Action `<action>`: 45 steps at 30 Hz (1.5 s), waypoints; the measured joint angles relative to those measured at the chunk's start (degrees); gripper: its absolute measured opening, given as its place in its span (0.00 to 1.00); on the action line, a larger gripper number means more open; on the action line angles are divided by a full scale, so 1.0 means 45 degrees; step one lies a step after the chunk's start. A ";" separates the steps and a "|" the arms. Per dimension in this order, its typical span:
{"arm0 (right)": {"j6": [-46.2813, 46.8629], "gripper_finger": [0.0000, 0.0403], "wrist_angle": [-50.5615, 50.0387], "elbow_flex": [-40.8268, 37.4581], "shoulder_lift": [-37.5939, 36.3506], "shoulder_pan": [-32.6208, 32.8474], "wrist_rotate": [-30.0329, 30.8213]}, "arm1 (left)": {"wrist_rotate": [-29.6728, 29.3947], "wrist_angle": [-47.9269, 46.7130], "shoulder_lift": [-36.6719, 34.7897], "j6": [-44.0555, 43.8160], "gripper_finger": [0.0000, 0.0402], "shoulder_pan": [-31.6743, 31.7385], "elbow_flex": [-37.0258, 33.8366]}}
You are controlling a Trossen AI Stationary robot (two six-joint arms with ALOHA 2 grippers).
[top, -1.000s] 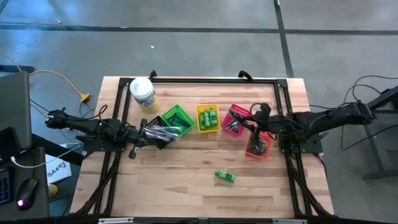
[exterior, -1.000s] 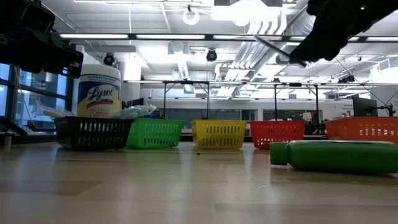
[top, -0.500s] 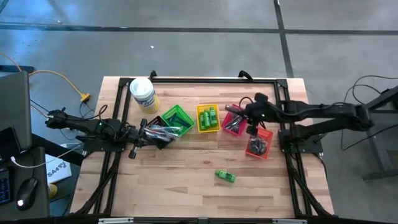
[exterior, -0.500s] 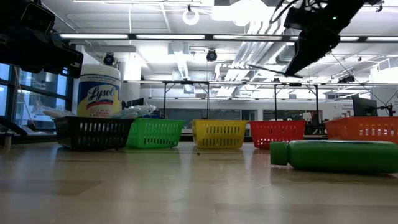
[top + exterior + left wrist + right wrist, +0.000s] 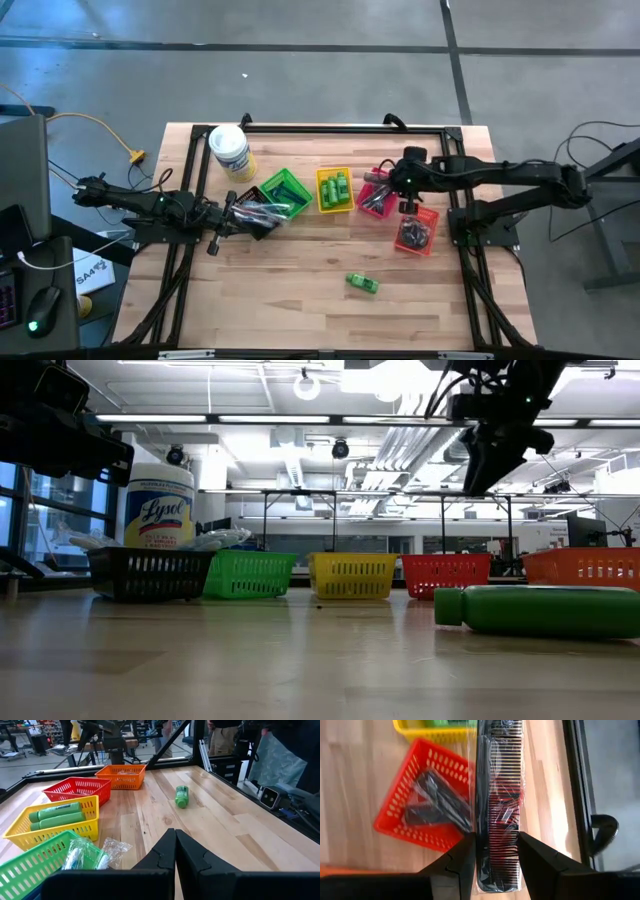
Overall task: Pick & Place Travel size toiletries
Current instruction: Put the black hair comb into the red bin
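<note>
While right gripper (image 5: 495, 855) grips a wrapped comb (image 5: 499, 795) over red basket (image 5: 395, 827) of combs, left gripper (image 5: 175, 851) closed

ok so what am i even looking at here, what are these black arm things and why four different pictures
Two robot arms work at a wooden table, filmed at once from above, from table height, and from each arm's wrist. A row of small baskets holds sorted toiletries, with a white tub behind them and one green bottle lying loose. The right gripper grips a wrapped black comb above the red basket, which already holds combs. The left gripper is shut and empty, waiting by the black basket.
</note>
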 joint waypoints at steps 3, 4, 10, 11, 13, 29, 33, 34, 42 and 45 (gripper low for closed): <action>-0.0251 0.32 -0.0645 0.0180 0.0272 0.0000 0.0223 | -0.0002 0.0000 -0.0001 0.0000 0.00 0.0000 0.0000; -0.0287 0.32 -0.0899 0.0245 0.0398 0.0000 0.0424 | -0.0005 0.0000 0.0002 0.0000 0.00 0.0000 0.0000; -0.1002 0.32 -0.1637 0.0842 0.1324 0.0005 0.0869 | -0.0010 0.0000 -0.0001 0.0000 0.00 0.0000 0.0000; -0.1174 0.32 -0.1627 0.0937 0.1451 0.0005 0.0876 | -0.0010 0.0004 -0.0002 0.0000 0.00 0.0000 0.0000; -0.1602 0.32 -0.1664 0.1071 0.1712 0.0010 0.0983 | -0.0015 0.0005 0.0000 0.0000 0.00 0.0002 0.0000; -0.5158 0.32 -0.2529 0.1211 0.2191 0.0037 0.1424 | -0.0055 0.0125 -0.0002 0.0242 0.00 0.0002 -0.0012; -0.6577 0.32 -0.2354 0.1211 0.2549 0.0149 0.1729 | -0.0064 0.0420 -0.0002 0.0479 0.00 0.0000 -0.0034; -0.6971 0.32 -0.2345 0.1211 0.2651 0.0146 0.1801 | -0.0073 0.0482 -0.0002 0.0609 0.00 0.0000 -0.0039; -0.9171 0.32 -0.1988 0.1206 0.3637 -0.0107 0.1682 | -0.0102 0.0568 -0.0002 0.1025 0.00 0.0005 -0.0044; -0.9608 0.32 -0.1393 0.1206 0.3999 -0.0107 0.1613 | -0.0101 0.0579 -0.0002 0.1020 0.00 0.0000 -0.0039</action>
